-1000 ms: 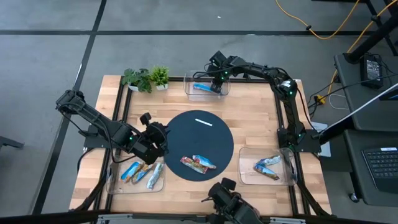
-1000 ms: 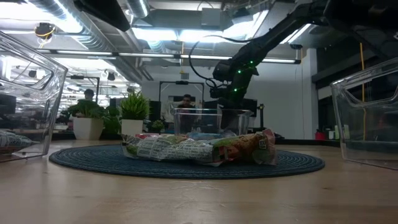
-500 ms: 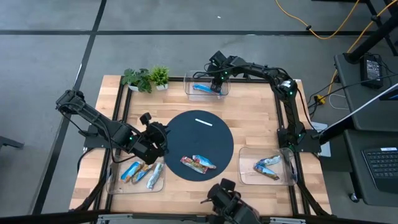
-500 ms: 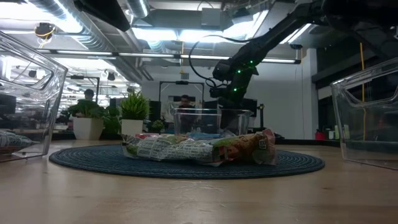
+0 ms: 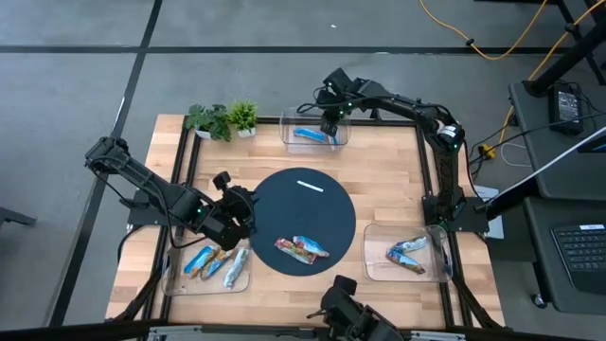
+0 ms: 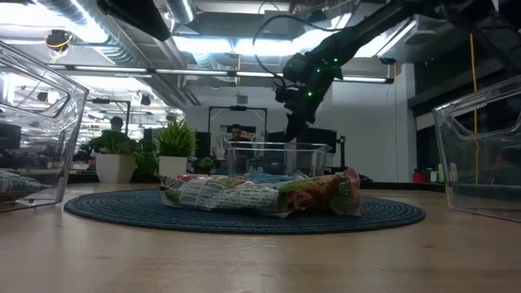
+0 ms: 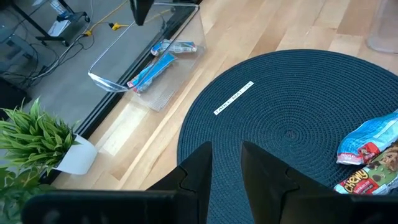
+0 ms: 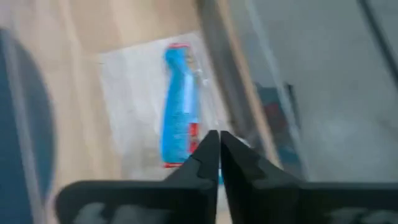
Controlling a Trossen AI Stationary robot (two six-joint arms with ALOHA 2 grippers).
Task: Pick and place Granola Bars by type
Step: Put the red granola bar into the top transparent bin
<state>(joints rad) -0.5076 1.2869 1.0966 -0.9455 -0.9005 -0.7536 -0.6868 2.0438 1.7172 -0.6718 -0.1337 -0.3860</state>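
Two granola bars [image 5: 301, 249] lie side by side on the near part of the round dark mat [image 5: 284, 204]; the low view shows them as crinkled wrappers [image 6: 260, 195]. A blue bar [image 5: 308, 134] lies flat in the clear bin at the far edge [image 5: 287, 138]. My right gripper [image 5: 329, 118] hangs shut and empty above that bin, with the blue bar [image 8: 177, 121] below its fingertips [image 8: 214, 155]. My left gripper [image 5: 237, 213] waits slightly open at the mat's left rim, touching nothing; its fingers [image 7: 199, 171] point across the mat.
A clear bin at the near left [image 5: 170, 280] holds three bars [image 5: 216, 263]. A clear bin at the near right [image 5: 371, 273] holds two bars [image 5: 407, 254]. A thin white strip [image 5: 310, 186] lies on the mat. Two potted plants [image 5: 225, 119] stand at the far left corner.
My right gripper has risen straight up from the far bin, and its arm has lifted with it. The blue bar stays lying in the bin. The left arm and the bars on the mat have kept still.
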